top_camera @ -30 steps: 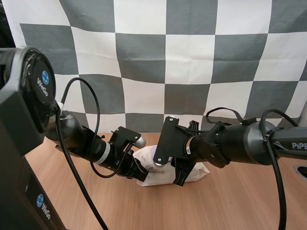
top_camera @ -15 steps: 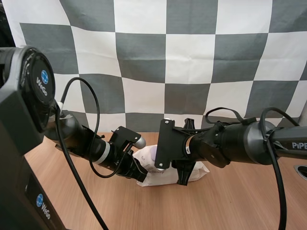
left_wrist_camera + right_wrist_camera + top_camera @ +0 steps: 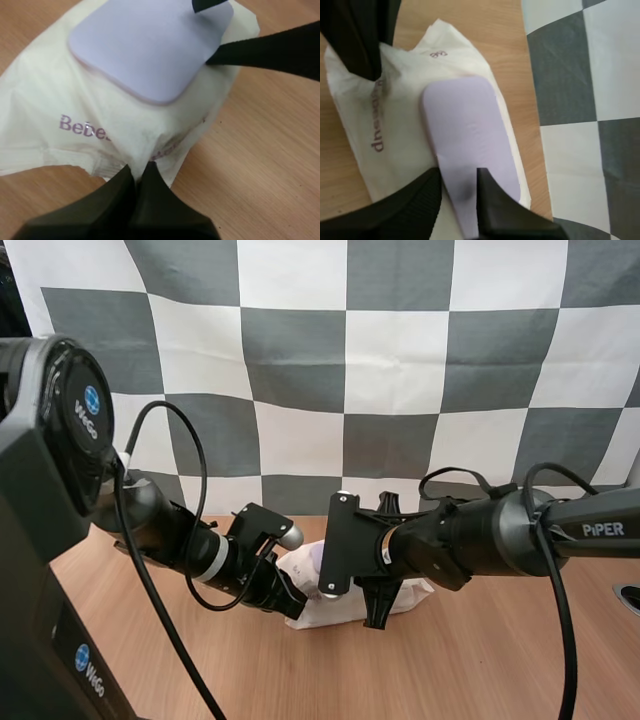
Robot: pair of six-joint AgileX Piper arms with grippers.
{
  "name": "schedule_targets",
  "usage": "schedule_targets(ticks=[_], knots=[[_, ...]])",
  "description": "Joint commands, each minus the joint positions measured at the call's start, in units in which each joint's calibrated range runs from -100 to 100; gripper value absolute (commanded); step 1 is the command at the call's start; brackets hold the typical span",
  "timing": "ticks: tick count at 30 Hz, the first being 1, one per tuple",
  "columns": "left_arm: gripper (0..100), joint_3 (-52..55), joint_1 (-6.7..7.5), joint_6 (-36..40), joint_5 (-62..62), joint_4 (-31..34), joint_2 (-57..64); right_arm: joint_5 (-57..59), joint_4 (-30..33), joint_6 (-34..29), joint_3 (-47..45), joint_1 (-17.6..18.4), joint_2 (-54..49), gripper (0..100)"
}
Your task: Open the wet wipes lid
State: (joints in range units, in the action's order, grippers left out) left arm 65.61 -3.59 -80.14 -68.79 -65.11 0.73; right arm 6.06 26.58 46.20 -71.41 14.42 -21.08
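Observation:
A cream pack of wet wipes (image 3: 330, 615) with a flat lilac lid (image 3: 150, 45) lies on the wooden table (image 3: 480, 660). My left gripper (image 3: 139, 172) is shut on the crimped end of the pack (image 3: 75, 120), its tips pressed together over the wrapper. At the far end of the lid (image 3: 465, 135), my right gripper (image 3: 460, 192) has one black finger on each side of the lid's edge, still closing. From above, my left gripper (image 3: 295, 608) sits at the pack's left end and my right gripper (image 3: 372, 608) over its middle.
Bare wood lies in front of and to the right of the pack. A small round fitting (image 3: 630, 598) is set into the table at the far right edge.
My right gripper has shifted slightly left and down over the pack. The left arm and the pack have stayed where they were.

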Motion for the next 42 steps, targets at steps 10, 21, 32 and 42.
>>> schedule_targets(ticks=[10,21,32,42], knots=[[0,0.05,0.02,-0.07,-0.08,0.96,-0.04,-2.64,-1.39,-0.01,0.01,0.07,-0.89,0],[0,0.60,0.02,-0.46,-0.70,0.71,-0.04,-12.08,-2.65,-0.73,2.43,0.07,-0.89,0],[0,0.60,0.02,-0.46,-0.70,0.71,-0.04,-11.93,-7.87,-0.73,15.24,0.07,10.66,0],[0,0.60,0.02,-0.46,1.07,0.46,-0.04,21.08,-8.77,-0.73,24.89,-1.75,12.00,0]])
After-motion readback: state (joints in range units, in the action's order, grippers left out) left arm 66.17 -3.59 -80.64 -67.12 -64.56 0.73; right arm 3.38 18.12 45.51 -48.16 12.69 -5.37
